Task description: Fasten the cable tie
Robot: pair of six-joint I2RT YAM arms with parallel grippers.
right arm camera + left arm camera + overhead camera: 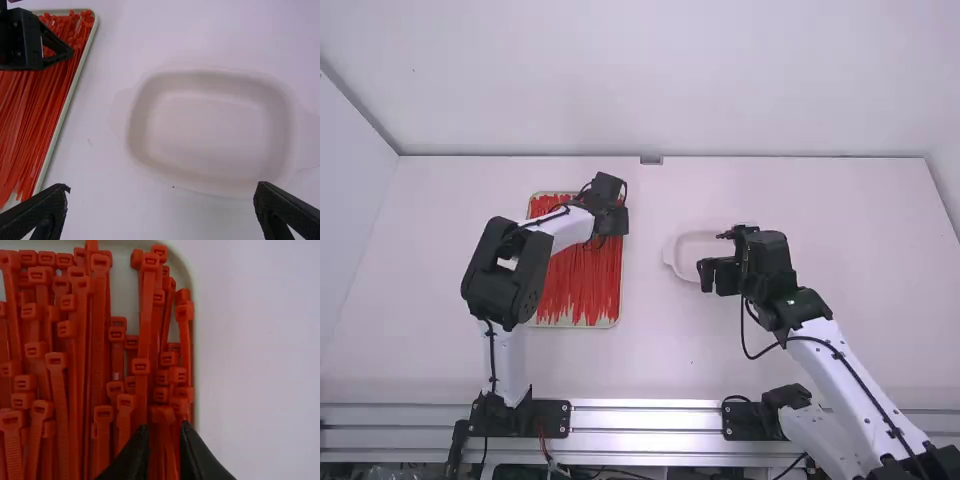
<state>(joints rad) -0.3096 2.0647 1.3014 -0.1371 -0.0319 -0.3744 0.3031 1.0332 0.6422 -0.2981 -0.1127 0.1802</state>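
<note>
A pale tray (576, 324) heaped with red cable ties (582, 280) lies on the white table (840, 200), left of the middle of the high view. The ties lie roughly side by side along the tray's length and cover most of its floor. The left gripper (608, 215) sits low over the tray's upper right corner in that view, with the arm folded back over the pile.

In the left wrist view the cable ties (95, 365) fill the left and middle of the frame, their square heads at many heights, and the tray's rounded corner (192, 285) shows at the upper right with bare table beyond it. The left gripper (162, 426) is at the bottom edge. Its jaws are drawn close, not yet clenched, with a few ties in the narrow gap between them.

A shallow white dish (682, 250) with small handles stands just right of the tray, apart from it. The right gripper (720, 272) hangs above the dish's right end. In the right wrist view the dish (210, 130) sits in the middle of the frame, and the right gripper (161, 187) has its jaws released, spread wide to the bottom corners and holding nothing. The tray's edge (70, 100) and its ties (25, 115) run down the left side, with the left gripper (25, 40) at the upper left.
</note>
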